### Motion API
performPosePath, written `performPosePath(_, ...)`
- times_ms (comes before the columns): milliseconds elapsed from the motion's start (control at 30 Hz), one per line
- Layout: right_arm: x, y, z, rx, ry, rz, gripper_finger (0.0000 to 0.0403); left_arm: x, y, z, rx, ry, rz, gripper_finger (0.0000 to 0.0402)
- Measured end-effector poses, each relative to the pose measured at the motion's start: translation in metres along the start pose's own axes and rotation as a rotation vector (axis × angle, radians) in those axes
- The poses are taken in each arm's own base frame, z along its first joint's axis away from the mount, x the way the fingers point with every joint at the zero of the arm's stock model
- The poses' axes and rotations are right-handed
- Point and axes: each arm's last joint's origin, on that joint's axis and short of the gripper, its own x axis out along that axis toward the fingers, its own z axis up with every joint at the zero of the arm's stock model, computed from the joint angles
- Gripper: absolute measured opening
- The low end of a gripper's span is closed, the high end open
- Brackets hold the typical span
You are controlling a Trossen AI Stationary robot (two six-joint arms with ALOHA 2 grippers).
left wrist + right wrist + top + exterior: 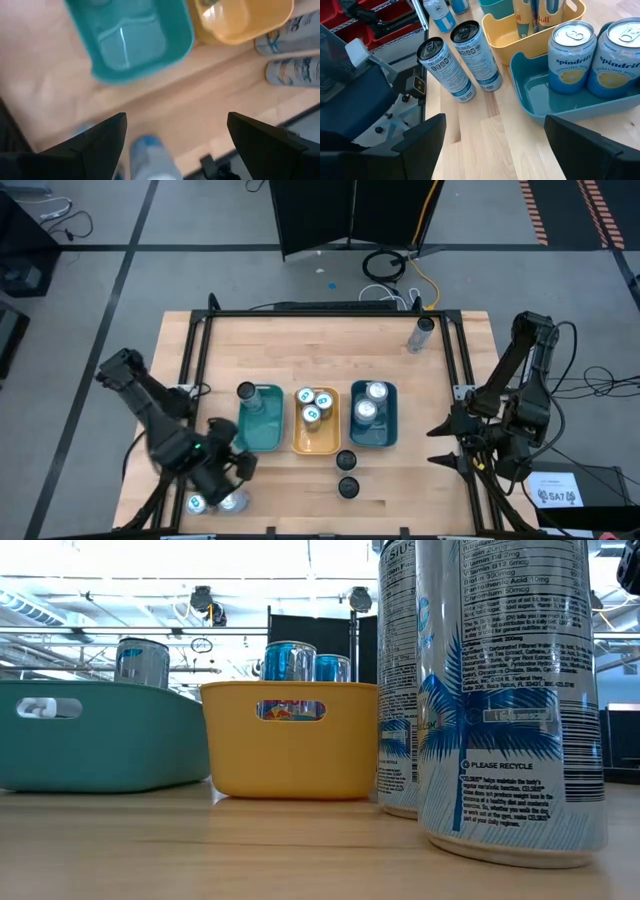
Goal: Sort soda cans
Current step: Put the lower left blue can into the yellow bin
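- At the near-left corner of the pale wooden table, the left gripper hangs over two upright silver-topped soda cans that stand outside the trays.
- Its jaws are spread wide and hold nothing; in the left wrist view one blurred blue-and-white can sits just below and between the fingers, long axis upright, so a short drop would seem to straddle it.
- The left arm is far nearer these cans; the right gripper waits at the table's right edge, jaws also wide and empty.
- Sorted so far: one can in the teal plastic tray, three in the orange tray, two in the blue tray.
- Two dark-topped slim cans stand in front of the trays; a lone can is at the far right.
- The right wrist and low views show the labels; the low view shows neither gripper.
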Motion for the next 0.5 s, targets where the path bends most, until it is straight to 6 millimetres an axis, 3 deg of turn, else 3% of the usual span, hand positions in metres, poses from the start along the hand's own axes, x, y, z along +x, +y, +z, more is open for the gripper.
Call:
performPosePath(167,0.000,0.000,0.000,-0.007,-0.003,-0.001,0.0332,-0.008,0.009,-0.023,-0.091,0.045,-0.027,0.0354)
performPosePath(500,0.000,0.000,0.000,-0.004,-0.003,-0.001,0.0332,-0.015,0.019,-0.047,-0.051,0.178,-0.025,0.0354)
